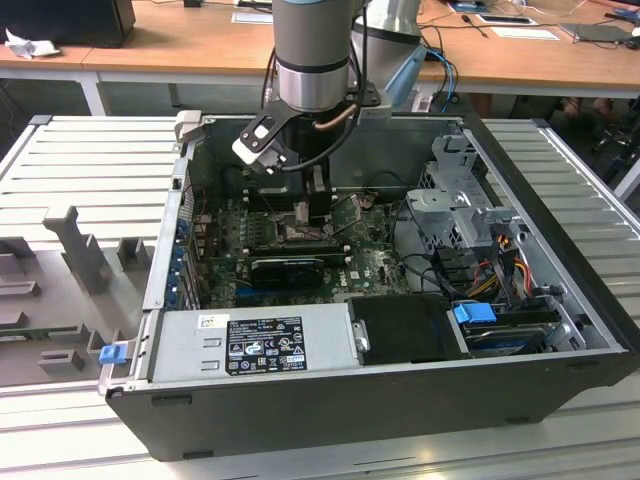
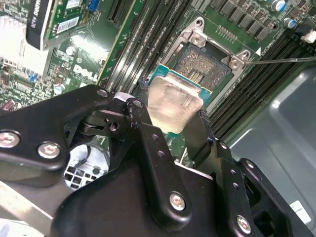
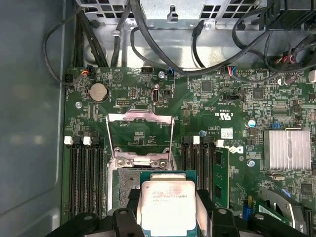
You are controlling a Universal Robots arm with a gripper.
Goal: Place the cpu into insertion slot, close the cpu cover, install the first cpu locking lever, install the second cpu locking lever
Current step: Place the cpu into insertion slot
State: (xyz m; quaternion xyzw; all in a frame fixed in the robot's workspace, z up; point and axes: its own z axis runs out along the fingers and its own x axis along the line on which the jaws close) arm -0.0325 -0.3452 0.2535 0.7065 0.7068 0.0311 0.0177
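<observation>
Even room light puts glare on the cpu [image 2: 173, 106] and shadows inside the computer case [image 1: 400, 400].

The cpu [image 3: 168, 203] is showing a dull, smooth silver metal lid, hazed by a faint smear, over a green laminate edge. The end effector [image 2: 170, 112] is wearing matt black links studded with shiny steel screw heads. The cover [image 3: 139, 117] is looking like thin, satin grey sheet metal. The slot [image 2: 205, 64] is presenting a dark, finely textured pin field inside a bright metal frame. The motherboard [image 3: 212, 111] is gleaming with glossy green lacquer, and on the motherboard a heatsink [image 3: 287, 149] is glinting as ribbed bare metal. The cables [image 3: 148, 47] beyond the motherboard are carrying smooth black plastic sheathing. The case [image 1: 330, 415] is showing a matt charcoal outside. The counter [image 1: 90, 150] is looking like ribbed pale grey metal.
</observation>
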